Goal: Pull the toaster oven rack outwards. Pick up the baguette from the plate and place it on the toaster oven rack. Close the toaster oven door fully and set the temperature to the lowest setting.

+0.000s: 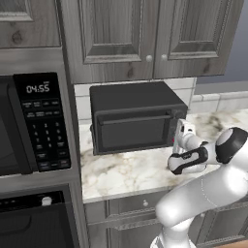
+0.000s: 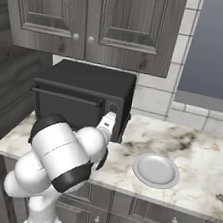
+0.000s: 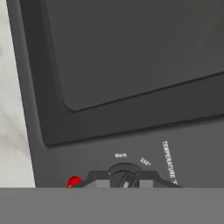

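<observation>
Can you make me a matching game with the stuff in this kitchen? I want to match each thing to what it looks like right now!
Things:
1. toaster oven door
2. plate
3. gripper
4. microwave

States:
A. shut on the temperature dial
B. shows 04:55 on its clock
C. closed
D. white, with nothing on it

Pairs: 1-C, 2-D, 3-A, 4-B
</observation>
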Tool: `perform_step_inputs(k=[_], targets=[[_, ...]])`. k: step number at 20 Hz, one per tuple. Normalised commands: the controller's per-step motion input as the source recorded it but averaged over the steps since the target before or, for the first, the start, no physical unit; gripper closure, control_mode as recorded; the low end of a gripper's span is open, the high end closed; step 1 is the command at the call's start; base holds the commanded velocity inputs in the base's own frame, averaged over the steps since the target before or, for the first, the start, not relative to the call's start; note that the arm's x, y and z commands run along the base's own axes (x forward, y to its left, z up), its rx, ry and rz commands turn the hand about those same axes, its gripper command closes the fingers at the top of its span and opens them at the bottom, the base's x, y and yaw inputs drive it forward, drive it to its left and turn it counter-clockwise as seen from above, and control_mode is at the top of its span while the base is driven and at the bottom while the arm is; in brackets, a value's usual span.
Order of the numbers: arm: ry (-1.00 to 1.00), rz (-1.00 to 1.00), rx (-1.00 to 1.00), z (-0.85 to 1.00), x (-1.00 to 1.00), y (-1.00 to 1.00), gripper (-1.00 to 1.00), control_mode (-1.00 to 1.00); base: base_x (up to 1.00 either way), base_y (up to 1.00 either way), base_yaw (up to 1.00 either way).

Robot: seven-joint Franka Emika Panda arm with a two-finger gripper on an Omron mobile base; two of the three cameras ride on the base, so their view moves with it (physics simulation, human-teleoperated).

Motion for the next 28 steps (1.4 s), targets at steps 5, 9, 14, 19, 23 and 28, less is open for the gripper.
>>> perform_step_inputs(k=[5,9,14,19,23,28], targets=[[0.09,0.34,-0.28,-0.2,0.0,0.0,1.0,-1.0,0.0,0.0,0.0],[0.12,0.39,-0.31,-0.2,0.0,0.0,1.0,-1.0,0.0,0.0,0.0],[0.19,0.37,-0.36,-0.34,0.0,0.0,1.0,-1.0,0.0,0.0,0.0],[0.3,0.34,-0.37,-0.26,0.0,0.0,1.0,-1.0,0.0,0.0,0.0],[0.4,0.19,-0.34,0.0,0.07,0.22,1.0,-1.0,0.0,0.0,0.0],[0.53,0.12,-0.4,0.0,0.14,0.39,1.0,-1.0,0.0,0.0,0.0]])
